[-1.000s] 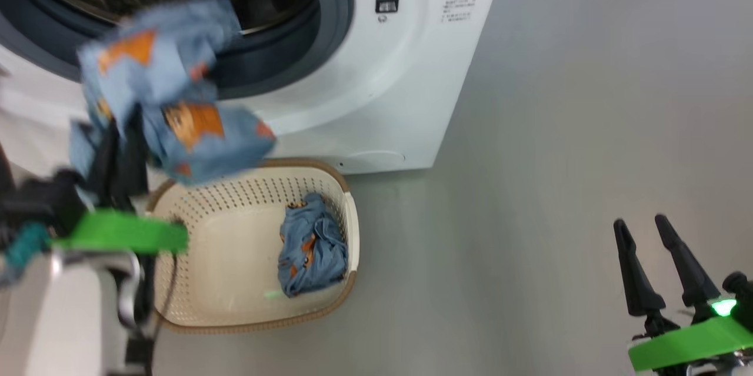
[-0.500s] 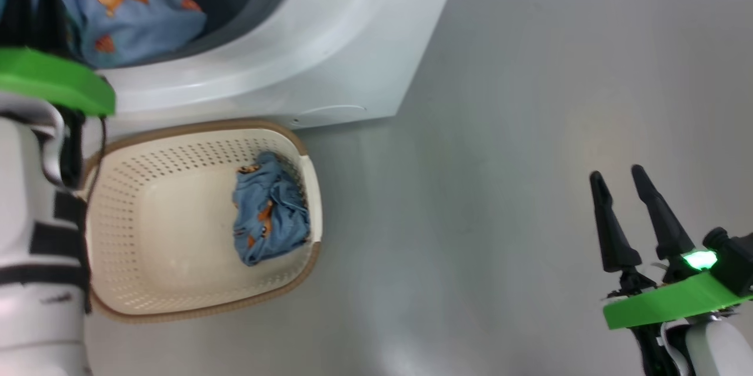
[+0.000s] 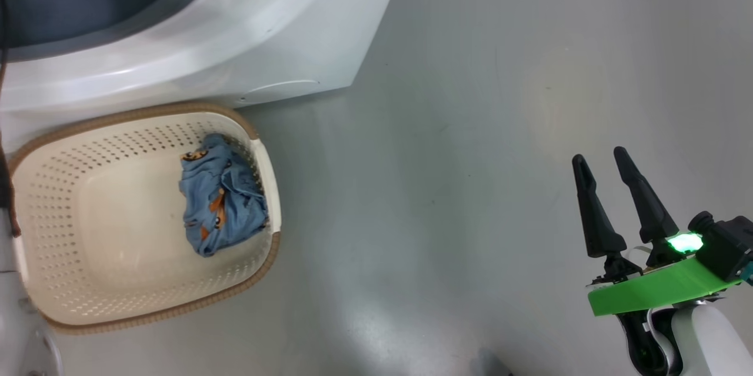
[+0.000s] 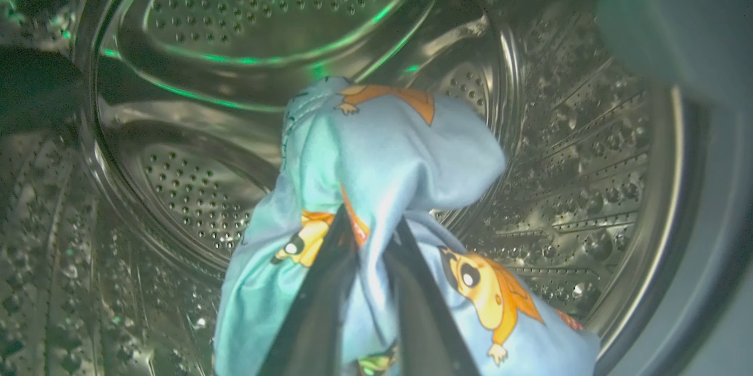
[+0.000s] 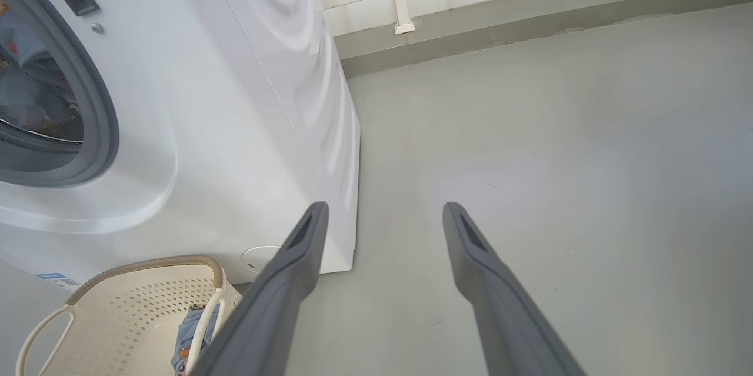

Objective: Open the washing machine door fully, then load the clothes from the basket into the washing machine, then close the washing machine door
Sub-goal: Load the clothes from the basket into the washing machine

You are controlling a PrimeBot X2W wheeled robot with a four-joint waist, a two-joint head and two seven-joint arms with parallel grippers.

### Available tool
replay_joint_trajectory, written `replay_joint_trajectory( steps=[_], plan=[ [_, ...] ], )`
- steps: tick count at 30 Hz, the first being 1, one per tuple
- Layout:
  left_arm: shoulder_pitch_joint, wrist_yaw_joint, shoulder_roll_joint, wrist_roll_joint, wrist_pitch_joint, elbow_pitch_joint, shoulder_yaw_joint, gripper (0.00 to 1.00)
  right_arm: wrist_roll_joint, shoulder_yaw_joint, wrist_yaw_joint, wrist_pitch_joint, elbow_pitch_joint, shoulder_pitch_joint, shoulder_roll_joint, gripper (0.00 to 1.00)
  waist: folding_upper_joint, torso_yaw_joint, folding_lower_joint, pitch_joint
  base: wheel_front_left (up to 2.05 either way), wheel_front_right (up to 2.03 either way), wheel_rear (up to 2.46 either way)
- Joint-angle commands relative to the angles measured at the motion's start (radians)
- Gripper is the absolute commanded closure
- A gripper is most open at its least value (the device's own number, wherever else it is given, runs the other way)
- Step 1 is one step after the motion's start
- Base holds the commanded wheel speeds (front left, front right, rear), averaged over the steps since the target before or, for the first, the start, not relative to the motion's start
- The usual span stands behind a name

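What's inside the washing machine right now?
A blue garment with orange cartoon figures, caught between the fingers of the left gripper, inside the steel drum. The garment covers part of the drum, so anything behind it is hidden.

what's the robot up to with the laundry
The robot is loading laundry. Its left hand is inside the drum of the washing machine with a light-blue garment bunched around its fingers; whether it is gripped I can't tell. A second garment lies in the basket on the floor before the machine. The right hand hangs open over the floor, empty.
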Motion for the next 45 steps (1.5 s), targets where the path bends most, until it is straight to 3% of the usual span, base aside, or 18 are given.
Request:
replay_joint_trajectory(
  steps=[1, 20, 45],
  plan=[
    [0.004, 0.000, 0.049, 0.009, -0.005, -0.014, 0.012, 0.00, 0.009, 0.017, 0.003, -0.005, -0.020, -0.001, -0.005, 0.00, -0.0001, -0.007, -0.0001, 0.007, 0.00, 0.00, 0.00],
    [0.172, 0.000, -0.008, -0.008, -0.005, -0.005, 0.043, 0.00, 0.002, 0.016, 0.003, -0.005, -0.018, 0.015, -0.025, 0.00, -0.0001, 0.029, -0.0001, -0.038, 0.00, 0.00, 0.00],
    [0.666, -0.028, -0.147, -0.016, -0.005, -0.207, 0.089, 0.00, -0.011, -0.021, 0.003, -0.005, 0.002, 0.134, -0.093, 0.00, -0.0001, 0.135, -0.0001, -0.237, 0.00, 0.00, 0.00]
  ],
)
